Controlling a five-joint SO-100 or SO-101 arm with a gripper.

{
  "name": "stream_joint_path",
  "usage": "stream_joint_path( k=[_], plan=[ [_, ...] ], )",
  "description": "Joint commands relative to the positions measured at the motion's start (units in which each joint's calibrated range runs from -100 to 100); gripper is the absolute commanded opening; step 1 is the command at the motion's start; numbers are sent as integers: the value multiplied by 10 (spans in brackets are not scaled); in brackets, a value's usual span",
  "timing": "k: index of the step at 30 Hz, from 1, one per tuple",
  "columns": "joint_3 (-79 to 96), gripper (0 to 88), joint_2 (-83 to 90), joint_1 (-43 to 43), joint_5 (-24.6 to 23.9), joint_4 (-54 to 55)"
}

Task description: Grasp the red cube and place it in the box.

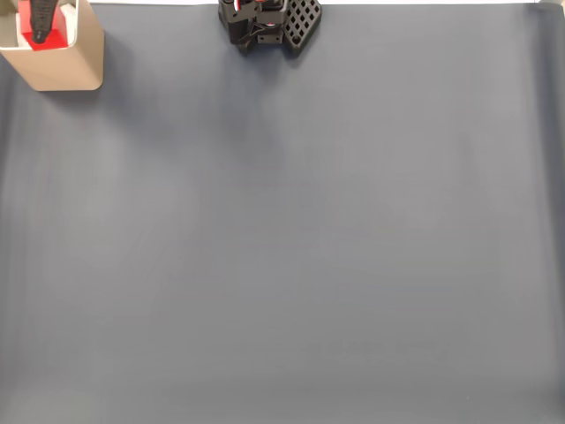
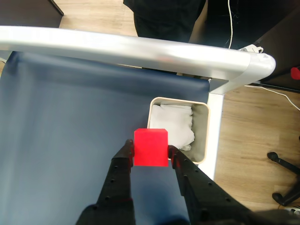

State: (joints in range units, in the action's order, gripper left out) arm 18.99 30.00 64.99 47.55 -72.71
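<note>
The jaws were closed on the cube (image 2: 150, 147), one black finger (image 2: 123, 161) pressed against each side face, the gripper (image 2: 150, 151) holding it raised above the near rim of the box (image 2: 201, 140) in the wrist view. The worktop (image 1: 291, 247), covered in a dark blue-grey mat, spread wide and bare below, with a silvery rail (image 2: 140, 49) along its far edge in the wrist view and wood floor (image 2: 253, 136) beyond. The arm's black base (image 1: 265, 22) sat at the top edge of the fixed view. The box (image 1: 75, 62), tan outside and white inside with crumpled white padding (image 2: 176, 124) at the bottom, stood at the worktop's corner, top left in the fixed view. There the cube (image 1: 46, 37) showed as a red patch over the box's opening, a dark finger (image 1: 40, 16) reaching down onto it.
</note>
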Motion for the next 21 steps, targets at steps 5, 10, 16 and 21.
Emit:
stream_joint_path(
  k=[5, 10, 16, 21],
  plan=[
    [-40, 0, -14, 14, -6, 10],
    [-47, 0, -23, 22, -8, 10],
    [-48, 0, -25, 36, -8, 10],
    [-45, 0, -26, 47, -7, 10]
  ],
)
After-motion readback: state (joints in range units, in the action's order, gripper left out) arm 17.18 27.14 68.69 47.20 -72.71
